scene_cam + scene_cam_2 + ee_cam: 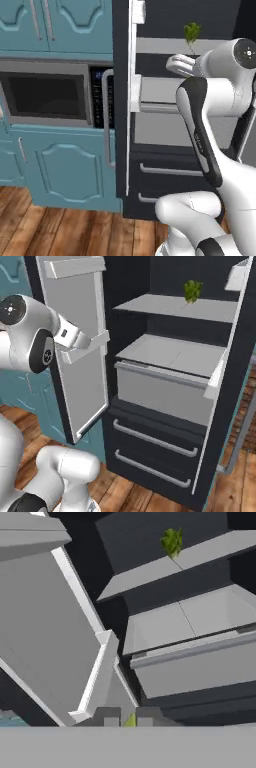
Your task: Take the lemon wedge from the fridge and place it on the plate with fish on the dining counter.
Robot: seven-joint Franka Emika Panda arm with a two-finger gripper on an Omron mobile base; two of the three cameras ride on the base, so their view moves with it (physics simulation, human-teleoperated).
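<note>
The black fridge [150,428] stands open with both doors swung wide, and I see its pale grey shelves and bin [200,662]. My gripper [128,721] is shut on a small yellow-green piece, the lemon wedge [131,719], pinched between the dark fingertips. The hand [180,65] hovers in front of the fridge near the left door's inner shelf [92,343], at the height of the middle shelf. The plate and the dining counter are out of view.
A green leafy item [192,291] sits on the upper shelf. The open left door [75,371] is close beside my hand; the right door [225,381] stands on the other side. Teal cabinets with a microwave [45,92] stand to the left.
</note>
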